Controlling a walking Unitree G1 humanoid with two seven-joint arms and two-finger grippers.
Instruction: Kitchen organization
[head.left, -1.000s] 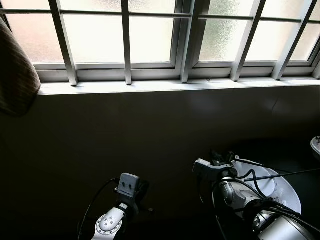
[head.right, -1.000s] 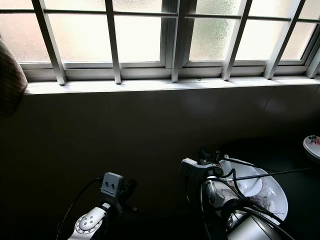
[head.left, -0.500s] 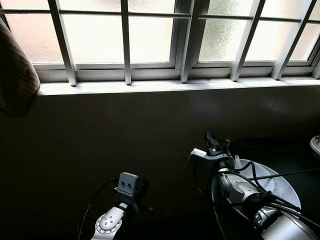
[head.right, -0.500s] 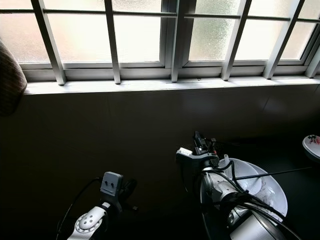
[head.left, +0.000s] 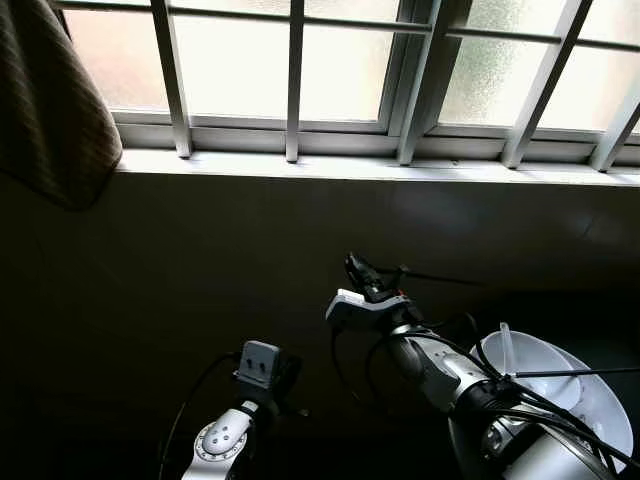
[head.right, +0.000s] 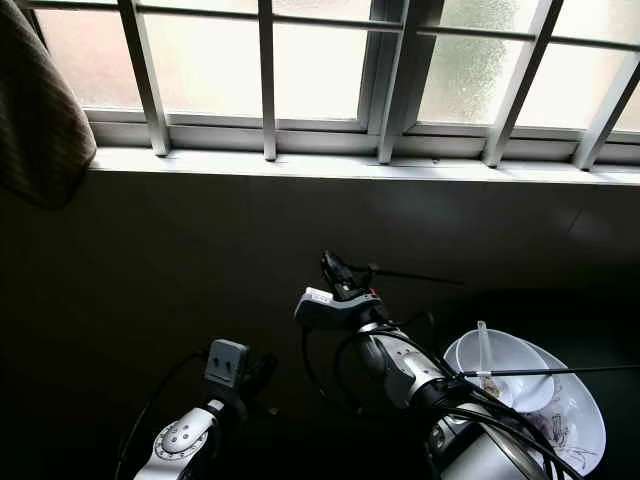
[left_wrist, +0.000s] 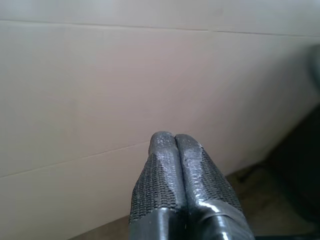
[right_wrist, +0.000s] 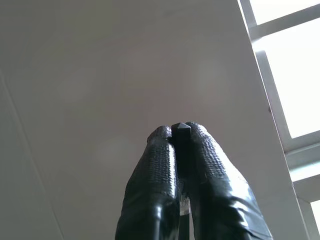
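Both arms are silver metal with rounded joints. The left arm (head.left: 222, 445) has a round disc with small dark screw holes and a grey camera block (head.left: 259, 363) fed by a black cable. The right arm (head.left: 440, 368) carries looping black cables and a white block. The fingers (left_wrist: 165, 187) are black with woven texture.

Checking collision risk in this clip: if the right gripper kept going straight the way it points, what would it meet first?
Most likely the tiled wall below the window sill; the right gripper, shut on a thin dark stick, aims at it. Depth is unclear.

Bright barred window (head.left: 300, 70) — pale sill (head.left: 330, 168) — dark shadowed wall (head.left: 200, 260) below.
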